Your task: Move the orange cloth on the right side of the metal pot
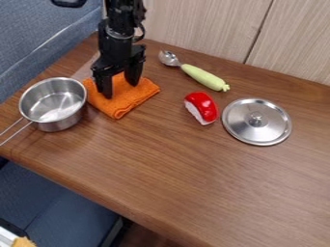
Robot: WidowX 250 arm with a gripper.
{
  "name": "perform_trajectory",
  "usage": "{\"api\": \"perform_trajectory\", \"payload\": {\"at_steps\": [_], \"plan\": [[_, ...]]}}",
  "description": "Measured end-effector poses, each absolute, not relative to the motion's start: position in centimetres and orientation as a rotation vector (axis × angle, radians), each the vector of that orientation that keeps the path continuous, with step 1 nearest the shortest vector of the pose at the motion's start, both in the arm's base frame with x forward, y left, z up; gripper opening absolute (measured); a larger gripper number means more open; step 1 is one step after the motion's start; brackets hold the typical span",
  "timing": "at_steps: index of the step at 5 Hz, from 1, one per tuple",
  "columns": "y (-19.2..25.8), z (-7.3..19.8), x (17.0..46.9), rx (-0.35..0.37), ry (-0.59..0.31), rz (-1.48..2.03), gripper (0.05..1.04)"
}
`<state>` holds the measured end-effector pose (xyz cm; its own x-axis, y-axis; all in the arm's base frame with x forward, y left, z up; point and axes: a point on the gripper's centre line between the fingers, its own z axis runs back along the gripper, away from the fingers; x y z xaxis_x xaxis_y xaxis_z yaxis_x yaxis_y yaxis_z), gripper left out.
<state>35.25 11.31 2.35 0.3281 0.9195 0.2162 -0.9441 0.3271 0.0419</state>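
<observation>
The gripper (120, 90) hangs down from the top of the camera view, over the orange cloth, its two fingers apart and open. Their tips are at or just above the cloth; whether they touch it I cannot tell. The folded orange cloth (132, 99) lies flat on the table immediately to the right of the metal pot, partly hidden behind the fingers. At the left stands the metal pot (53, 103), empty and upright, its wire handle pointing to the lower left.
A metal lid (256, 122) lies at the right, with a red and white toy piece (201, 108) beside it. Farther back is a spoon with a pale green handle (203, 77). The wooden table (193, 178) ends at a wood-grain panel (199, 29) behind.
</observation>
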Motion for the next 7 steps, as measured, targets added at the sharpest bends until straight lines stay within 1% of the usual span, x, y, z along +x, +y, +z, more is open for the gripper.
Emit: {"api": "perform_trajectory", "payload": {"at_steps": [1, 2, 6, 7], "plan": [[10.7, 2.3, 33.8, 0.137, -0.150, 1.228, 1.000], [10.3, 2.4, 32.1, 0.137, -0.132, 1.218, 1.000], [3.4, 2.0, 24.8, 0.115, -0.083, 0.944, 1.000], [1.9, 1.9, 23.5, 0.108, -0.079, 0.878, 1.000]]}}
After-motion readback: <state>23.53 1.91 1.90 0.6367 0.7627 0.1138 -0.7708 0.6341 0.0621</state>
